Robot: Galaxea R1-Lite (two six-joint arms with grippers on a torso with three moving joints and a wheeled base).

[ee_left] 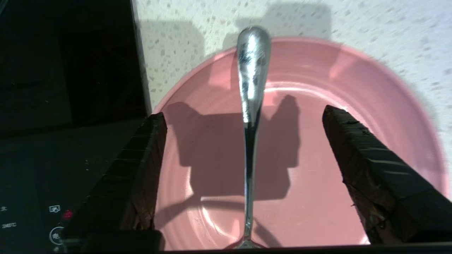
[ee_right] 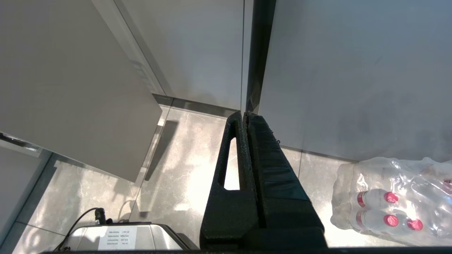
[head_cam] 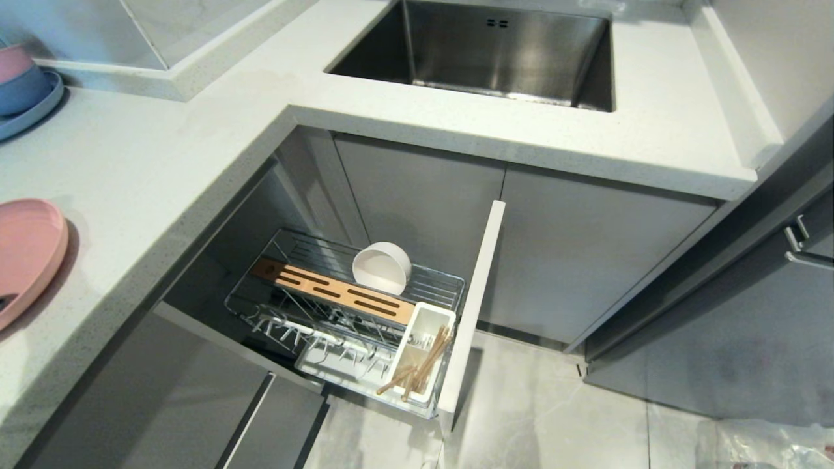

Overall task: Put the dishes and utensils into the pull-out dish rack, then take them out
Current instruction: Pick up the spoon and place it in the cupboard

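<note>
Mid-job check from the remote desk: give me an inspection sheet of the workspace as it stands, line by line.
Surface: speckled white countertop wrapping a steel sink.
Job's things: pink plate on the counter with the spoon lying on it; cream bowl on edge in the pull-out dish rack; chopsticks leaning in the white utensil cup.
Clutter: blue plate with stacked bowls at the counter's far left.
Grippers: left gripper open above the plate, fingers either side of the spoon, not touching it; right gripper shut, parked low above the floor.
Cables: one black lead on the floor.
Surroundings: grey cabinets, tiled floor, wrapped bottle pack.
</note>
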